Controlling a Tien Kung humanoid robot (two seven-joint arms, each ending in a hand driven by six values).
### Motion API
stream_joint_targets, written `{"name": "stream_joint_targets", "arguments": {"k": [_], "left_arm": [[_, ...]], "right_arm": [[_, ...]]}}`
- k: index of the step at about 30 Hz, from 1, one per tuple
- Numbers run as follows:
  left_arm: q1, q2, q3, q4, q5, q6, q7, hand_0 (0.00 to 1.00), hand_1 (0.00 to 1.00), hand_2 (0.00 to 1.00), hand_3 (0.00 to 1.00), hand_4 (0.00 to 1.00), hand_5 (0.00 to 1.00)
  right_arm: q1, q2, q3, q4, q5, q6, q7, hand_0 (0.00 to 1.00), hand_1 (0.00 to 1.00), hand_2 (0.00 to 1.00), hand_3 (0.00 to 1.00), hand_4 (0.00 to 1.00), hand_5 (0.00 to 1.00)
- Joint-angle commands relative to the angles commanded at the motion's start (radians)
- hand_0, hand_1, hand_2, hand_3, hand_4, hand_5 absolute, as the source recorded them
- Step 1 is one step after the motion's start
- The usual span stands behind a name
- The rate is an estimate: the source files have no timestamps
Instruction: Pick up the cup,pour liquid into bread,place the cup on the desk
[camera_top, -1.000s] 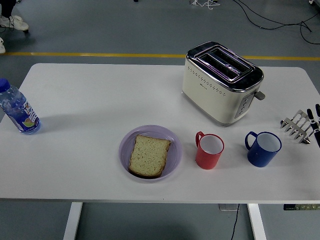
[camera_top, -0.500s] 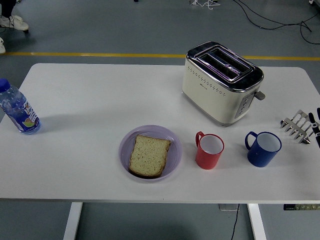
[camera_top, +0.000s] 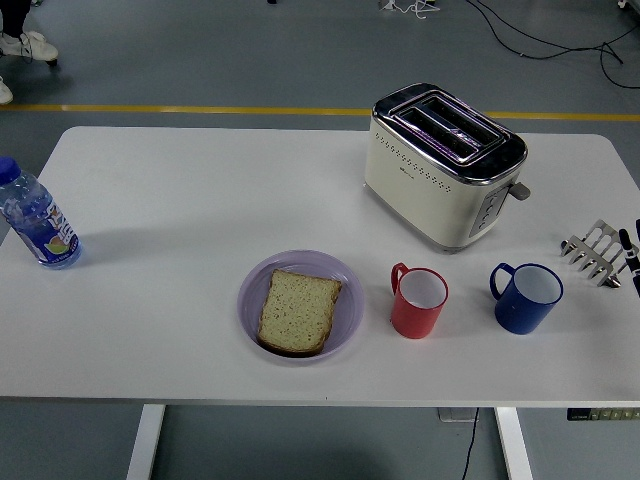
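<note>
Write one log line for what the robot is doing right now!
stage: before pickup | right hand: at table's right edge, holding nothing | red plastic cup: upright, untouched | bread slice: on purple plate | left hand: unseen

desk (camera_top: 180, 220): plain white
red cup (camera_top: 417, 301): red outside, white inside
blue cup (camera_top: 526, 297): dark blue outside, white inside
plate (camera_top: 252, 290): pale lilac
bread slice (camera_top: 299, 311): tan crumb, darker brown crust
toaster (camera_top: 442, 165): cream body, chrome top, dotted row along the side
water bottle (camera_top: 36, 222): clear blue, blue cap, blue-and-white label
floor (camera_top: 200, 60): grey, with a yellow line
</note>
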Motion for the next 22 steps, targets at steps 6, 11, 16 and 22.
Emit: {"name": "stream_joint_targets", "arguments": {"k": [6,11,16,22], "left_arm": [[0.004,-0.002,-0.009,0.000,0.020,-0.001,0.002,0.348,0.314,0.402,0.640,0.368,0.998],[0.006,-0.003,-0.007,0.000,0.024,-0.001,0.002,0.348,0.315,0.403,0.639,0.367,0.998],[0.007,-0.002,-0.010,0.000,0.034,-0.001,0.004,0.348,0.315,0.403,0.639,0.367,0.998],[0.007,-0.002,-0.003,0.000,0.026,0.001,0.002,0.347,0.315,0.403,0.638,0.365,0.998]], "right_arm": [[-0.001,0.000,0.007,0.001,0.000,0.001,0.000,0.595,0.544,0.615,0.592,0.626,0.111],[-0.004,0.002,0.011,-0.001,0.001,0.001,0.000,0.593,0.542,0.615,0.592,0.626,0.109],[-0.005,0.004,0.014,-0.001,0.001,0.002,0.000,0.593,0.542,0.615,0.592,0.626,0.109],[-0.007,0.005,0.019,-0.001,0.000,0.002,0.000,0.593,0.542,0.615,0.591,0.625,0.108]]}}
